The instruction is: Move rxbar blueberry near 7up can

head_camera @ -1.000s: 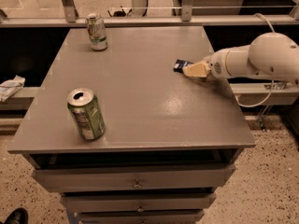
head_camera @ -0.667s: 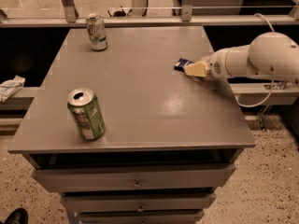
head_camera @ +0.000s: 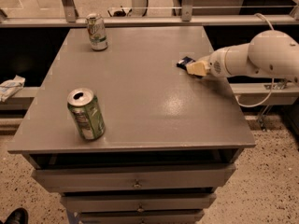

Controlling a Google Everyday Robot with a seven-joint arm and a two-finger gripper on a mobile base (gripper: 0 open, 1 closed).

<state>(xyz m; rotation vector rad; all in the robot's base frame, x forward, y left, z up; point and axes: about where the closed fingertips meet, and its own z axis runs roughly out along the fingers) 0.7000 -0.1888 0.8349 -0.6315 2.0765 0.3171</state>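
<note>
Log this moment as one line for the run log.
gripper at rxbar blueberry, right side of table in view | 7up can upright, far-left corner | bar not yet near can

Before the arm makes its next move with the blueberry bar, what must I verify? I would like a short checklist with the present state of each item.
1. The gripper is at the rxbar blueberry, near the right edge of the table: ok.
2. The bar is firmly held: cannot tell.
3. The 7up can stands upright at the far left corner: ok.
4. The bar is already near the 7up can: not ok; they are at opposite sides of the table.
5. The darker green can stands at the near left, off the straight line from the bar to the 7up can: ok.
</note>
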